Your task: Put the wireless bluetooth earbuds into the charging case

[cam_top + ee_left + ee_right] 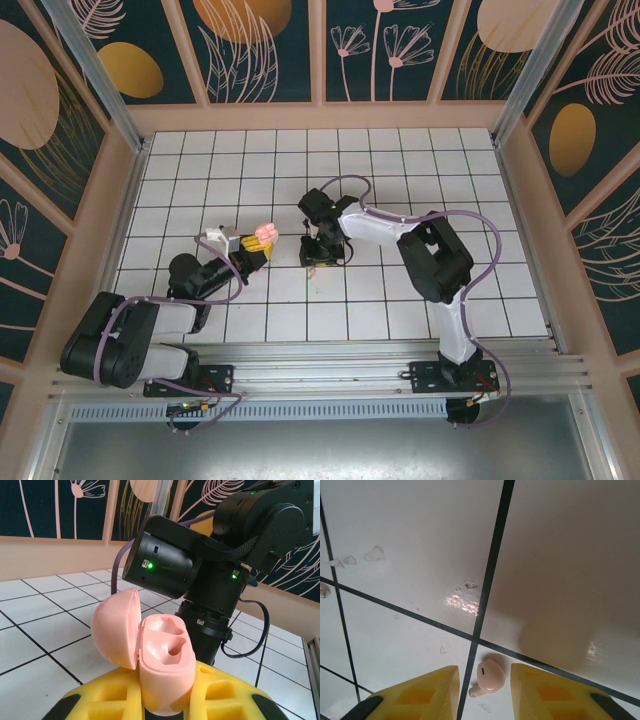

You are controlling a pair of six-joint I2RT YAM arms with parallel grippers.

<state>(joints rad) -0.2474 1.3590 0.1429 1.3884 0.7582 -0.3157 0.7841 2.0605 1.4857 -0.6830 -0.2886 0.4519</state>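
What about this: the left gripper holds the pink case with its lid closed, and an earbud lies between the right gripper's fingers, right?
The lid is open, not closed: the left wrist view shows the case in the left gripper hinged apart. The rest holds.

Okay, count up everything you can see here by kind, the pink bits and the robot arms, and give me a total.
Charging case, open: 1
Earbuds, on the tile: 2
Robot arms: 2, the left arm and the right arm
Total: 5
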